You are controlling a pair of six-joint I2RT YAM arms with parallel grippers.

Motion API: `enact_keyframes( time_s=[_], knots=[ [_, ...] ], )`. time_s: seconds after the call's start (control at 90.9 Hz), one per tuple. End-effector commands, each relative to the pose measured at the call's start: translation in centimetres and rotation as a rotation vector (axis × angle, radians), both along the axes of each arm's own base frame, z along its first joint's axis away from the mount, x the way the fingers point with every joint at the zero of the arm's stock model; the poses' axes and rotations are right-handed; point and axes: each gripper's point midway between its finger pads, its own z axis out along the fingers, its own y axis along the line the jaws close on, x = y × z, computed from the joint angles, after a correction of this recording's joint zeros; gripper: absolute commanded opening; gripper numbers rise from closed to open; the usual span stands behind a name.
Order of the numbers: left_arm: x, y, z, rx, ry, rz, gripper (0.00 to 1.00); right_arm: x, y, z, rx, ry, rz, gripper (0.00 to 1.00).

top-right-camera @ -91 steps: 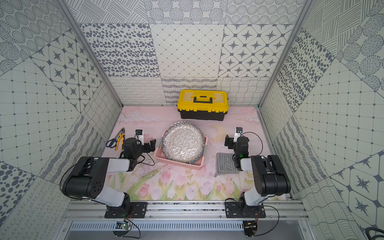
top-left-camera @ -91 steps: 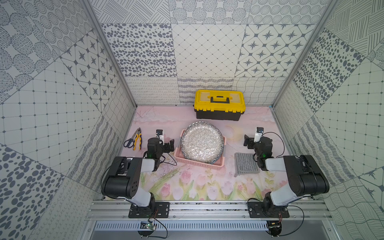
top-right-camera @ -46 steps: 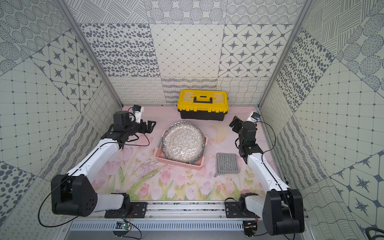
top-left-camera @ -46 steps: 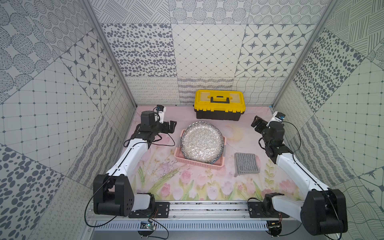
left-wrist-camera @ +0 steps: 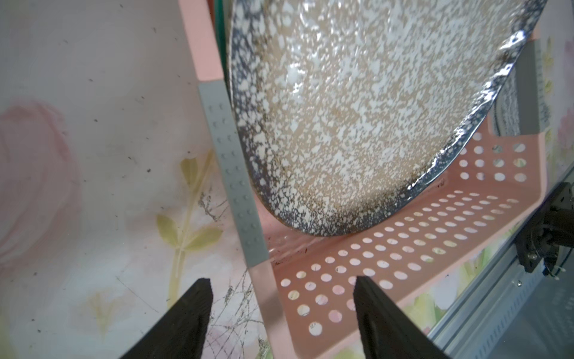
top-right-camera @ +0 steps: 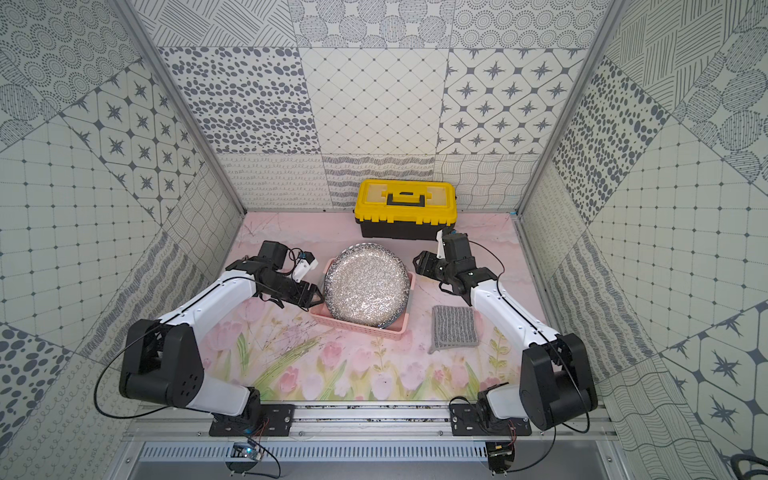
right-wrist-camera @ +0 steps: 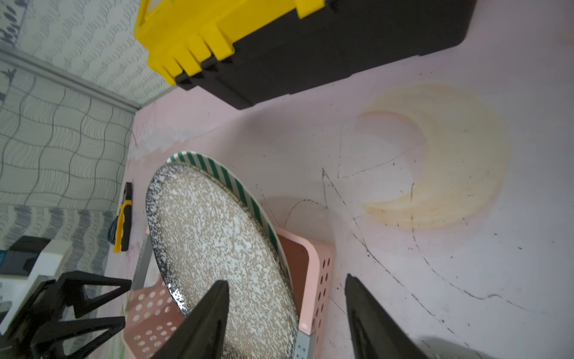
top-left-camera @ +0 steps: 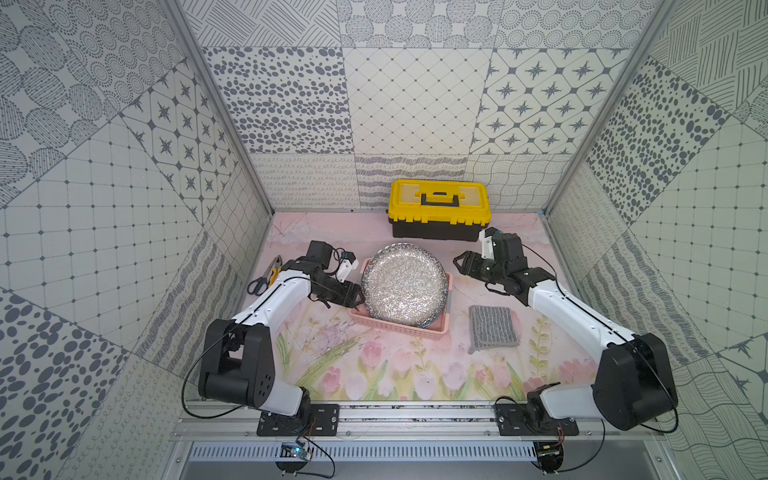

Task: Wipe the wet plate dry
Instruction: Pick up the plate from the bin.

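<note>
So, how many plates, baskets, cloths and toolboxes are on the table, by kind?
Plates: 2 (speckled plate, green-striped plate behind it)
Pink basket: 1
Grey cloth: 1
Yellow toolbox: 1
Total: 5

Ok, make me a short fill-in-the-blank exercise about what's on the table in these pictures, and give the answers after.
1. The speckled plate leans in a pink ____.
2. The grey cloth lies flat on the mat, on the ____ arm's side of the plate.
3. The toolbox by the back wall has a ____ lid.
4. Behind the speckled plate stands a second plate with ____ stripes.

Missing words: basket; right; yellow; green.
</note>
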Motion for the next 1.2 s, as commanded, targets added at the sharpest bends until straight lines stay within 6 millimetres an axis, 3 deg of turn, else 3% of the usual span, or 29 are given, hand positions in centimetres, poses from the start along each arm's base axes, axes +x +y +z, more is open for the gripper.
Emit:
enact_keyframes(
  time_s=[0.0, 0.143, 0.297, 0.506, 0.88, 1.189],
  knots=[
    [-3.4, -0.6, -1.6, 0.030, 0.133, -0.087, 0.77, -0.8, 2.4, 0.0, -0.089, -0.016, 0.129, 0.59],
    [-3.0, -0.5, -2.2, 0.068, 0.136, -0.080, 0.76, -1.2, 4.2, -1.0, -0.134, -0.019, 0.209, 0.53],
    [-2.6, -0.6, -2.5, 0.082, 0.119, -0.068, 0.67, -1.7, 6.1, -1.5, -0.145, -0.029, 0.312, 0.51],
    [-2.4, -0.7, -3.2, 0.113, 0.124, -0.059, 0.56, -1.1, 5.2, -3.0, -0.186, -0.019, 0.292, 0.51],
    [-2.2, -0.4, -3.6, 0.134, 0.125, -0.033, 0.46, -0.5, 3.2, -2.9, -0.132, -0.009, 0.290, 0.51],
    [-2.1, -0.5, -3.8, 0.132, 0.136, -0.027, 0.44, -1.0, 4.0, -5.3, -0.100, 0.045, 0.351, 0.51]
  ],
)
